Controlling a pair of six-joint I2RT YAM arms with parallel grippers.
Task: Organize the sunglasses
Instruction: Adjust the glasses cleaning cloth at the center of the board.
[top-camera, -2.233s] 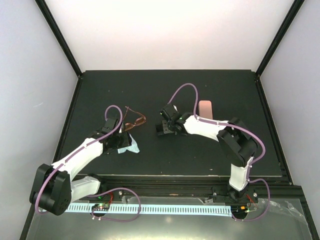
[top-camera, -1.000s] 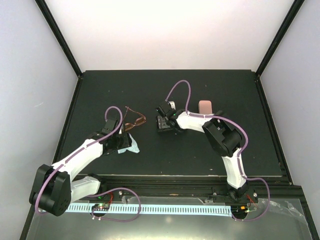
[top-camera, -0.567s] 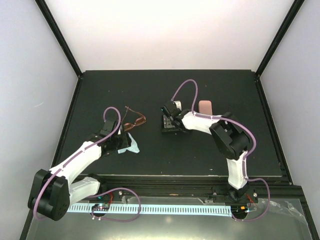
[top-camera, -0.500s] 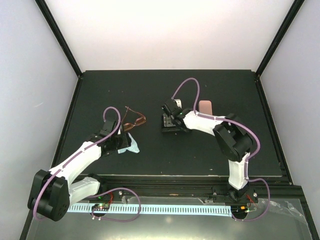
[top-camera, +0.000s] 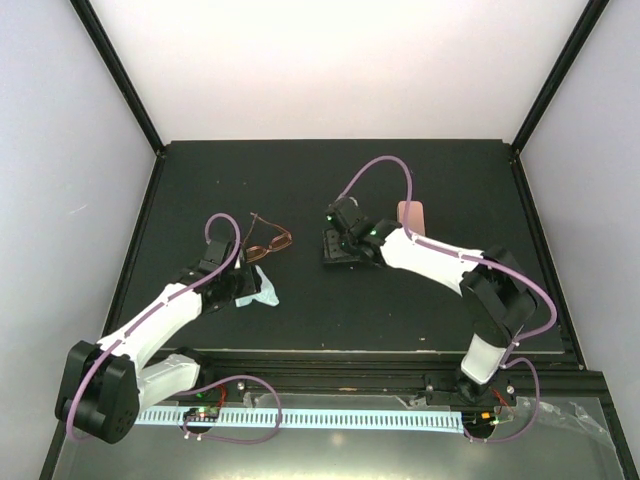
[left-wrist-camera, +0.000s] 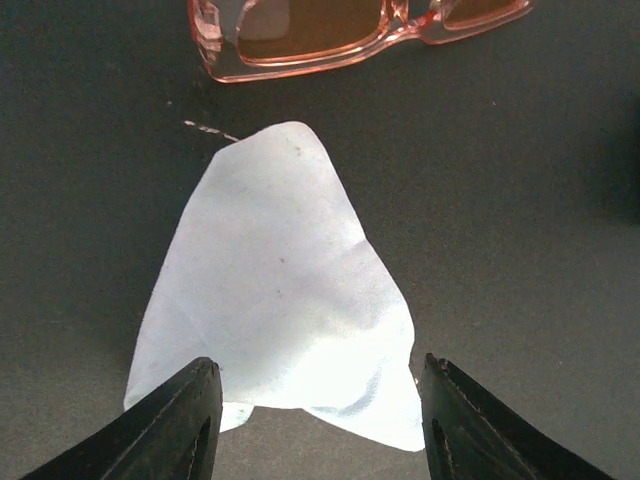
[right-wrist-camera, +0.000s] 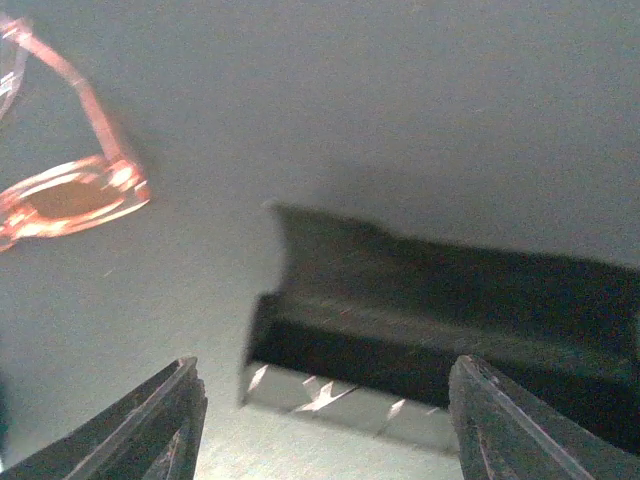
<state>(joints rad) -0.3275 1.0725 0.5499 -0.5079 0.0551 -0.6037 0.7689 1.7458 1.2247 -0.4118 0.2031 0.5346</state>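
The amber-brown sunglasses (top-camera: 268, 243) lie folded open on the black table, left of centre, and show along the top of the left wrist view (left-wrist-camera: 350, 35) and at the left of the right wrist view (right-wrist-camera: 70, 195). My left gripper (left-wrist-camera: 320, 400) stands open low over the near end of a pale blue cloth (left-wrist-camera: 280, 290), just short of the sunglasses. My right gripper (right-wrist-camera: 325, 400) is open, its fingers either side of the near edge of an open black case (right-wrist-camera: 450, 310). In the top view the right gripper (top-camera: 338, 238) sits over that case (top-camera: 332, 258).
A pink case (top-camera: 410, 213) lies just behind the right arm's forearm. The cloth (top-camera: 268, 293) sits beside the left gripper (top-camera: 247, 288). Black frame posts rise at the table's back corners.
The right arm's elbow has swung out to the right while its gripper stayed at the black case, jaws now a little wider. The left arm and the sunglasses have hardly moved.
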